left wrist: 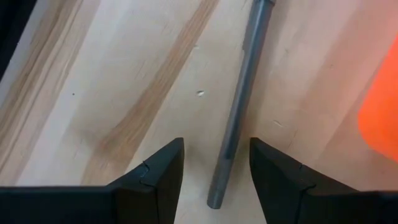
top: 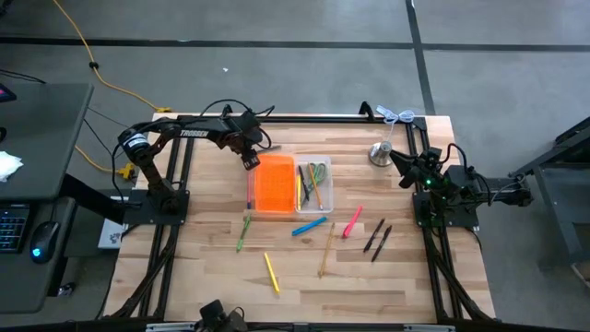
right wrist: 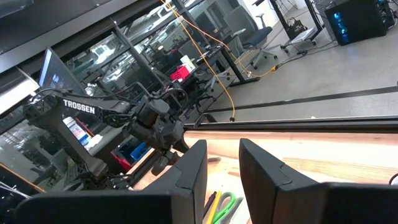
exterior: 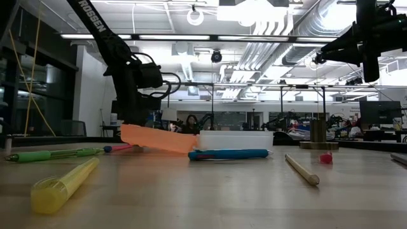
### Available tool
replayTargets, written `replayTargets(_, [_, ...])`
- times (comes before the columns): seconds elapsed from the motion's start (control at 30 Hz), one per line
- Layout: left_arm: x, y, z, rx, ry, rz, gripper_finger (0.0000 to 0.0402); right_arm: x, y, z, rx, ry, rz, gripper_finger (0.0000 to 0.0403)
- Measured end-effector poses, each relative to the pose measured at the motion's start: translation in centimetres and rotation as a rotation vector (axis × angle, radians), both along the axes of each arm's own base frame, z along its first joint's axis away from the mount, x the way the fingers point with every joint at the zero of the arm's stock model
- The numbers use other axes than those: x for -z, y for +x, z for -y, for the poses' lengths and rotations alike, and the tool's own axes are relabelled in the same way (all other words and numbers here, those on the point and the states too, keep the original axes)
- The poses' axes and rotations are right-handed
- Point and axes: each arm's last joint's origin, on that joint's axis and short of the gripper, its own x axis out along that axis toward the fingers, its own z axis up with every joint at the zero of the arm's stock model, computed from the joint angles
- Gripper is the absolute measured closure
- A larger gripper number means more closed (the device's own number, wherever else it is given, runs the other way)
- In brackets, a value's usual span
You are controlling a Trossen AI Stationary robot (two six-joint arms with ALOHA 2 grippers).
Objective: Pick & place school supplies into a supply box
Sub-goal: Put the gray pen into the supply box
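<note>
High view: a light wood worktop [top: 212, 267] on a black frame stands on a grey floor with a yellow cable [top: 88, 55] at upper left. Low view shows an open workshop behind, with ceiling ducts and strip lights.

Supply box [top: 289, 185] sits at frame centre, its orange half [top: 273, 185] to the left and its clear tray [top: 314, 184] to the right. The tray holds green-handled scissors [top: 319, 172] and a few dark and yellow pens, too small to count.

Loose on the worktop below the box: a green marker [top: 243, 232], yellow marker [top: 271, 273], blue pen [top: 309, 226], tan pencil [top: 326, 250], pink marker [top: 352, 222] and two black pens [top: 377, 240]. A silver bell-shaped object [top: 379, 153] stands right of the box.

Left tool [top: 250, 160] is at the upper left corner of the orange half, jaws released and parted, nothing gripped; the left wrist view shows a grey pen [left wrist: 239, 106] on the wood between its fingers.

Right tool [top: 398, 158] is raised at the right edge, fingers parted, holding nothing
</note>
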Motion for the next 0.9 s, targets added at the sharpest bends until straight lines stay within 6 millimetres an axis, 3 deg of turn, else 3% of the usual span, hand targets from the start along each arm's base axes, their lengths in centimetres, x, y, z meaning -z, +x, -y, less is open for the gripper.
replayTargets(0.13, [0.01, 0.0, 0.01, 0.001, -0.002, 0.001, 0.0216, 0.0, 0.0, 0.0, -0.002, 0.0, 0.0, 0.0332])
replayTargets(0.6, [0.02, 0.08, -0.03, 0.006, -0.006, 0.021, 0.0383, 0.0, 0.05, -0.07, -0.029, 0.003, 0.002, 0.0331])
replayTargets(0.9, [-0.13, -0.1, -0.16, -0.068, 0.024, 0.002, 0.0376, 0.0, 0.08, -0.12, -0.05, 0.003, 0.003, 0.0332])
